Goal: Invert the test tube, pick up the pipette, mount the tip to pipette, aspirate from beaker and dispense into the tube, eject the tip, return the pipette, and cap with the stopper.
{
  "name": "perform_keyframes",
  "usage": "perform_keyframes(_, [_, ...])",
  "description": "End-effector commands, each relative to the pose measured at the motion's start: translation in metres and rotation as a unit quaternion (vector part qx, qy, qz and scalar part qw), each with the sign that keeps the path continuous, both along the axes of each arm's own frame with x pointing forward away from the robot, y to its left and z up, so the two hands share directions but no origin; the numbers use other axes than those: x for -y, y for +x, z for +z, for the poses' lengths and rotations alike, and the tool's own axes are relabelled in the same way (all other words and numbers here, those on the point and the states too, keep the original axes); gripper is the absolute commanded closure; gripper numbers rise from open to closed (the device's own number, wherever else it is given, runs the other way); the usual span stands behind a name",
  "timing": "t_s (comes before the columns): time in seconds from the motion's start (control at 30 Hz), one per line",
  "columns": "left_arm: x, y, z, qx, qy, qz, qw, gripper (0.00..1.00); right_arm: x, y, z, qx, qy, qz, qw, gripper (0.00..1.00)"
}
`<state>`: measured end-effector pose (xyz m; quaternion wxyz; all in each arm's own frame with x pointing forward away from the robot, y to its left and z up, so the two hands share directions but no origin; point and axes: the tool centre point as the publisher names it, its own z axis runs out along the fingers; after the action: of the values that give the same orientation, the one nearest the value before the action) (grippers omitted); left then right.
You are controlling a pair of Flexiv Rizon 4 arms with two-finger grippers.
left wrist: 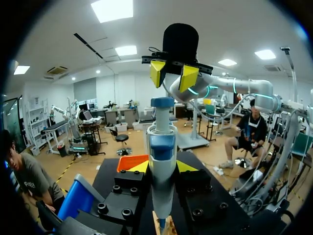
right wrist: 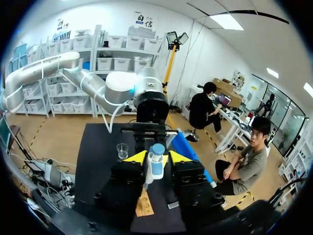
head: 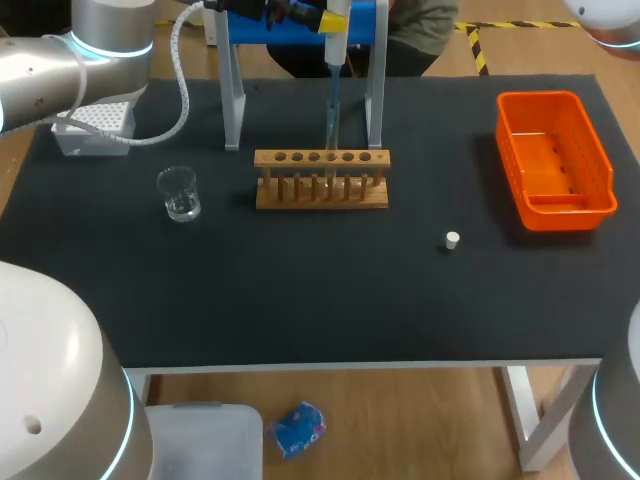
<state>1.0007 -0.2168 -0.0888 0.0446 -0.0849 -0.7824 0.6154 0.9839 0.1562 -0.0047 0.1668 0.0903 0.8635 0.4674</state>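
Pipette (left wrist: 162,147), left wrist view: stood upright between the yellow tips of the left gripper (left wrist: 162,167), pinched from both sides at its white-and-blue body. Pointed its narrow lower end down at the wooden rack (left wrist: 169,229). Faced the right gripper (left wrist: 172,76) just past the plunger end, tips a narrow gap apart, clear of the plunger and holding nothing. Partly hid the orange bin (left wrist: 126,163) behind the left fingers.

Right wrist view: looked along the pipette from its plunger end, with the blue cap framed by the right gripper's own yellow tips. Showed the left gripper's black body behind the pipette, the rack below it on the black table (right wrist: 98,161), and the beaker (right wrist: 122,150) standing apart from the rack, on the side of the left arm (right wrist: 44,71).

Head view: hung at the table's far edge, in front of the blue stand (head: 250,28), lower end over the rack's row of holes. Placed the beaker left of the rack, the white tip box (head: 95,125) behind the beaker, the white stopper (head: 452,239) alone to the right of the rack, and the orange bin well apart at the right edge.
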Motion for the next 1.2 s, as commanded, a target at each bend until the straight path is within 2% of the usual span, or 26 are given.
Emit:
perform_keyframes(0.03, [0.0,0.0,0.001,0.0,0.001,0.0,1.0,1.0,0.017,-0.015,-0.005,0.016,-0.005,-0.004,1.0,0.0])
perform_keyframes(0.23, [0.0,0.0,0.001,0.0,0.001,0.0,1.0,1.0,0.031,-0.024,-0.03,0.042,-0.007,-0.001,0.999,0.0])
perform_keyframes(0.4, [0.0,0.0,0.001,0.0,0.001,0.0,1.0,1.0,0.039,-0.029,-0.064,0.032,0.014,0.0,0.999,0.0])
perform_keyframes(0.57, [0.0,0.0,0.001,0.0,0.001,0.0,1.0,1.0,0.045,-0.03,-0.092,0.038,0.03,0.002,0.999,0.0])
perform_keyframes(1.03, [0.0,0.0,0.001,0.0,0.001,0.0,1.0,1.0,0.04,-0.03,-0.156,0.026,0.01,0.007,1.0,0.0])
perform_keyframes(1.2, [0.0,0.0,0.001,0.0,0.001,0.0,1.0,1.0,0.038,-0.03,-0.18,0.006,0.007,0.006,1.0,0.0])
